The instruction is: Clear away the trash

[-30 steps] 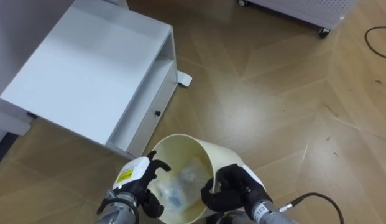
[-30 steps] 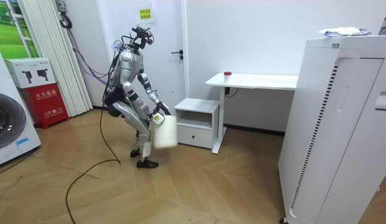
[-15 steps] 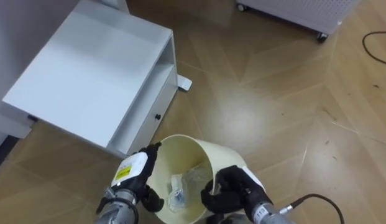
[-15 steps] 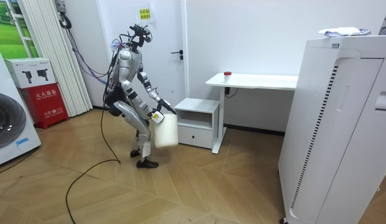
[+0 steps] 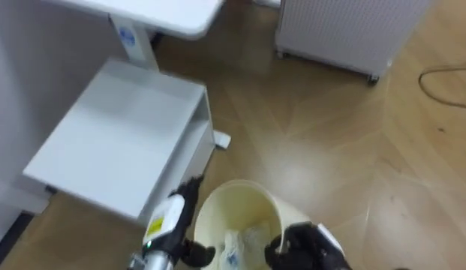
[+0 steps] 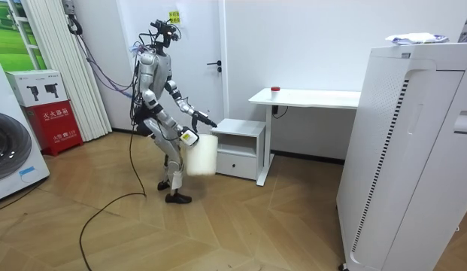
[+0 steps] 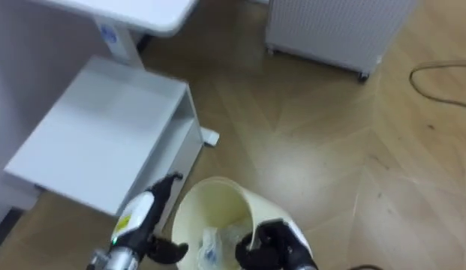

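Observation:
I hold a cream waste bin in front of me with my right hand, its mouth facing up. Crumpled clear plastic garbage lies inside it. My left hand is open beside the bin's left rim, fingers stretched out. On the right rim my right hand has its dark fingers curled over the edge. In the room view I stand beside the low white cabinet with the bin at hip height.
A low white cabinet with a drawer stands to my left, under the edge of a white desk. A white wheeled appliance stands ahead on the wooden floor. A dark cable lies at the far right.
I have straightened up from a bent stance and the bin has risen with me. The head view has swung up toward the desk. My left fingers have now opened away from the bin.

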